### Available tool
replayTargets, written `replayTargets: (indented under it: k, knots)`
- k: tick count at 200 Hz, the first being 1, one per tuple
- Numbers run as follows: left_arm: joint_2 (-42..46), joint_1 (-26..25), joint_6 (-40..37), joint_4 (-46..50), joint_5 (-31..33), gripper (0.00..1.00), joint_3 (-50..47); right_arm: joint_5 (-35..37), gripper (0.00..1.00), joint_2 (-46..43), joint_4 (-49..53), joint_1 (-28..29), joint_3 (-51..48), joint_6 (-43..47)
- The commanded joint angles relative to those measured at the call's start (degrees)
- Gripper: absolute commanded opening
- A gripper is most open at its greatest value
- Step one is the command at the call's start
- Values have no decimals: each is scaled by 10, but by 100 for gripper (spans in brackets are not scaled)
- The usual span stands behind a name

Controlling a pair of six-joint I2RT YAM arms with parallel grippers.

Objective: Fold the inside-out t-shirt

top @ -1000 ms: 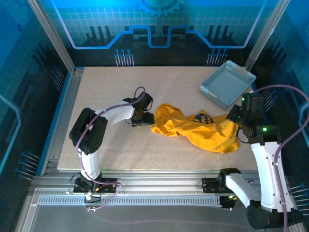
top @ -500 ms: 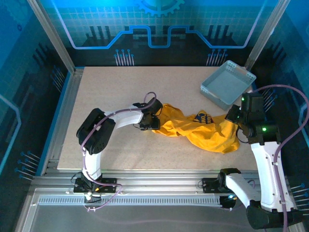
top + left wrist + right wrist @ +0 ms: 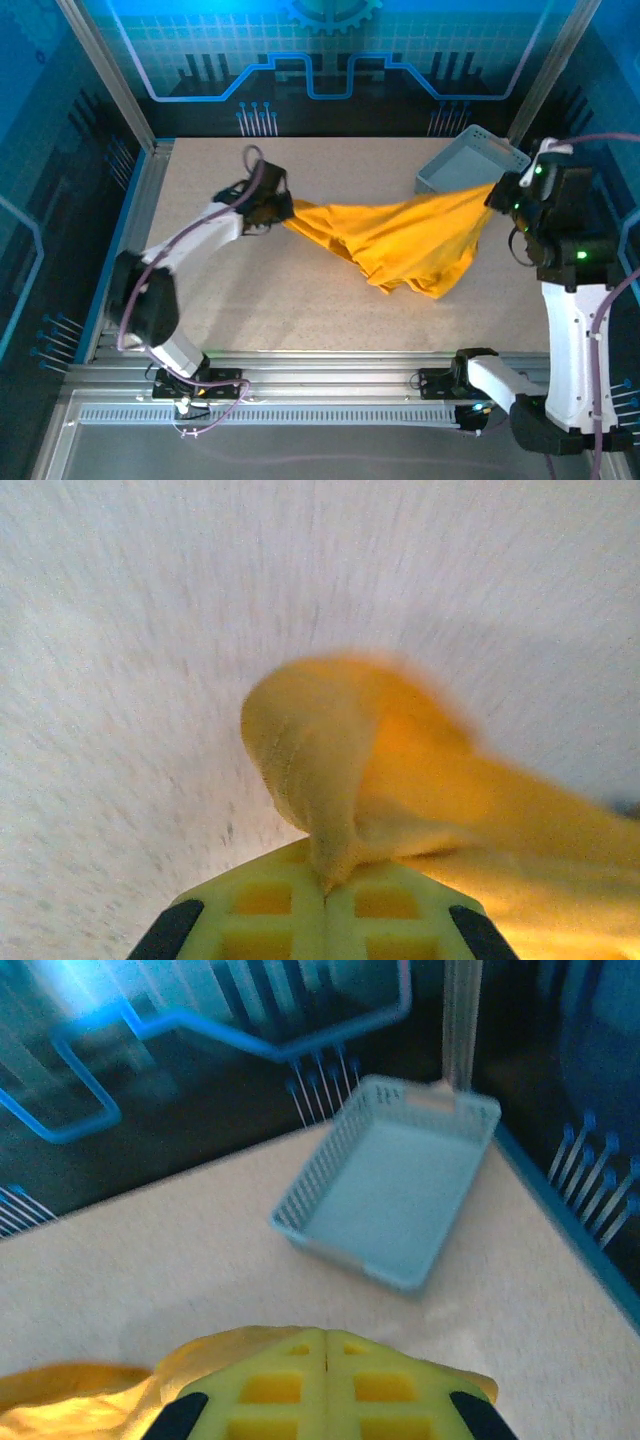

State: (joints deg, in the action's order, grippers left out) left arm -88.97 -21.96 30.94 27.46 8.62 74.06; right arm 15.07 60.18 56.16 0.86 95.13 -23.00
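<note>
Both arms have swung up and apart, so we now see one inside-out t-shirt (image 3: 400, 240) stretched over the table (image 3: 300, 300) between the left gripper (image 3: 275, 207) and right gripper (image 3: 497, 193). Our wrist views add what the top view hides: both pairs of jaws clamped shut on yellow cloth, and the perforated walls of one basket (image 3: 390, 1200).

Layout: t-shirt (image 3: 400, 240) spans the table (image 3: 250, 310) between left gripper (image 3: 285, 212), left of centre, and right gripper (image 3: 492, 195) by the right edge; basket (image 3: 465, 160) in far right corner, just behind right gripper.
</note>
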Motion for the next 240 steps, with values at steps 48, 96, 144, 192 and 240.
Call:
replayTargets:
  k: [48,96,144,192,240]
  knots:
    - [201,38,-111,52,55,0,122,-51,0,97,-26,-17,236,22]
    - [273,14,-47,50,-69,0,-96,-66,0,-17,-39,-17,2,-15]
    - [303,-146,66,-4,-104,13,-396,-5,0,-169,49,-40,-304,-97]
    - [371,-151,72,94,-27,71,-405,-42,0,-201,44,-73,-391,-120]
    - [284,-89,54,37,-96,73,-389,-52,0,-186,26,-73,-376,-111]
